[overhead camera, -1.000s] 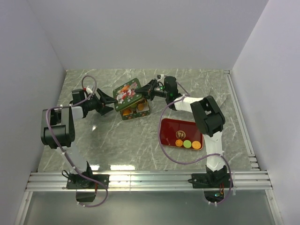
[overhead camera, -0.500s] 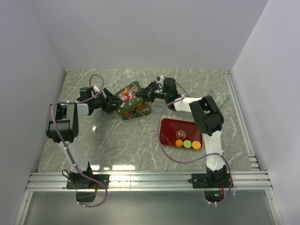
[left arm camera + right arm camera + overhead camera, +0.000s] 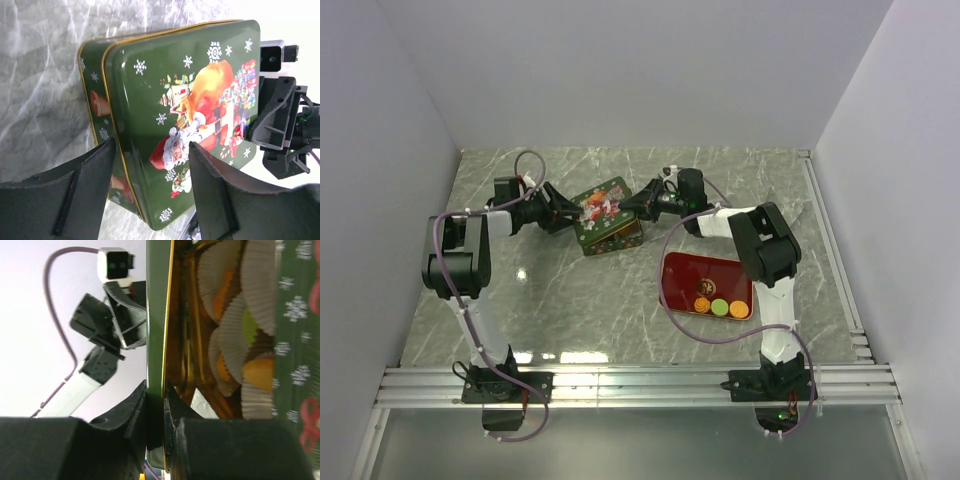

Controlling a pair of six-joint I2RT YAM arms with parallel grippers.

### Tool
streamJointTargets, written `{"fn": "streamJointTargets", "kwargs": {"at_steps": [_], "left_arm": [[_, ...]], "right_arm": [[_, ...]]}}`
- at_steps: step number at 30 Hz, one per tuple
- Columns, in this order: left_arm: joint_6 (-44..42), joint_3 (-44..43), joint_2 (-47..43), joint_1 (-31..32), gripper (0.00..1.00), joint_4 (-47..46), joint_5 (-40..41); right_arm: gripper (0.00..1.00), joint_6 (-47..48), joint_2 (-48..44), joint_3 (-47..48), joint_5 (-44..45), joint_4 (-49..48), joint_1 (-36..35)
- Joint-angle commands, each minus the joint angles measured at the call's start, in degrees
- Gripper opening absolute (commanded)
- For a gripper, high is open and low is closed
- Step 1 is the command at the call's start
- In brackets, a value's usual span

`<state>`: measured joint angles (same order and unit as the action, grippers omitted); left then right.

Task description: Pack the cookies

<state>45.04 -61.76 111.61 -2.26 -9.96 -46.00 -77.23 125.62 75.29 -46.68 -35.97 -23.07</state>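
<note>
A green Christmas tin [image 3: 612,236] stands at the table's far middle, its Santa lid [image 3: 602,205] held tilted over it, the right side raised. My right gripper [image 3: 640,203] is shut on the lid's right edge [image 3: 155,340]. In the right wrist view [image 3: 155,405] the lid is still wide open on this side, and orange [image 3: 225,285] and green [image 3: 252,325] cookies show in white paper cups inside the tin. My left gripper [image 3: 560,208] is open, and its jaws straddle the tin's left end [image 3: 150,170] over the lid [image 3: 190,100]. Three more cookies, orange [image 3: 702,303], green [image 3: 720,307] and orange [image 3: 739,310], lie on the red tray [image 3: 695,270].
The red tray lies in front of the right arm, to the right of the tin. White walls close off the left, back and right of the table. A metal rail [image 3: 640,385] runs along the near edge.
The lid, held higher a second ago, has come down closer to the tin. My left gripper has moved right and farther in, up to the tin's left end.
</note>
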Motion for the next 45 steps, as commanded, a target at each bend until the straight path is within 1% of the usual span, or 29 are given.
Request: {"fn": "streamJointTargets", "kwargs": {"at_steps": [1,3,4,6,7,14,16,17,18,20,21,22,24,27,31,33,38,41,45], "left_arm": [[-3.55,-3.36,0.45,1.03,0.66,3.09,1.44],[-4.78,-4.33,0.89,1.47,0.65,4.15,1.96],[-5.13,-4.95,1.06,1.73,0.65,5.11,2.31],[-6.1,-6.35,1.68,1.82,0.65,6.08,2.84],[-6.27,-7.14,2.11,3.3,0.65,6.61,2.84],[-7.15,-9.7,3.79,4.2,0.64,8.28,2.58],[-7.33,-10.4,4.22,4.2,0.64,8.55,2.58],[-7.42,-10.58,4.23,4.2,0.64,8.64,2.58],[-7.51,-10.75,4.49,4.2,0.64,8.9,2.49],[-7.59,-11.37,4.93,4.2,0.64,9.08,2.4],[-7.68,-11.54,5.02,4.2,0.63,9.25,2.4],[-7.77,-11.89,5.28,4.11,0.63,9.43,2.49],[-7.95,-12.25,5.63,4.2,0.63,9.69,2.49],[-7.95,-12.95,6.25,4.2,0.62,9.78,2.23],[-8.3,-14.18,7.3,4.2,0.62,9.78,1.96],[-8.47,-14.53,7.48,4.2,0.61,11.45,1.96],[-9.09,-16.37,7.83,4.28,0.61,13.55,2.4],[-9.18,-17.52,7.92,4.28,0.61,14.96,3.1],[-9.0,-20.33,8.45,4.37,0.61,20.4,6.08]], "right_arm": [[0.31,3.93,-0.73,-1.46,0.18,5.11,1.36],[0.4,5.77,-1.17,-1.46,0.36,7.47,1.54],[0.46,6.3,-1.26,-1.46,0.53,8.36,1.54],[0.5,7.71,-1.52,-1.46,0.71,10.12,1.8],[0.54,8.06,-1.61,-1.46,0.88,10.56,1.97],[0.56,11.21,-3.28,-2.07,1.59,14.69,3.64],[0.59,13.32,-4.42,-1.55,2.2,19.6,4.08],[0.62,15.86,-4.77,-1.2,2.55,21.45,4.17],[0.7,17.45,-5.21,0.37,2.99,26.86,4.43],[0.75,22.2,-5.56,2.31,4.57,31.99,4.52],[0.77,23.69,-5.83,4.15,5.36,37.14,4.7],[0.77,25.97,-6.09,5.04,6.24,39.28,4.7],[0.78,27.65,-6.53,6.62,7.65,44.02,4.96],[0.78,30.03,-7.06,7.68,9.05,48.69,5.67],[0.78,33.8,-8.02,7.33,10.9,52.92,6.9],[0.78,34.86,-9.08,6.37,12.3,54.33,7.51],[0.77,36.36,-10.05,4.52,15.03,55.74,8.57],[0.71,36.01,-8.91,5.57,15.21,56.53,8.48],[0.59,34.7,-6.8,6.98,15.03,55.57,8.39]]}}
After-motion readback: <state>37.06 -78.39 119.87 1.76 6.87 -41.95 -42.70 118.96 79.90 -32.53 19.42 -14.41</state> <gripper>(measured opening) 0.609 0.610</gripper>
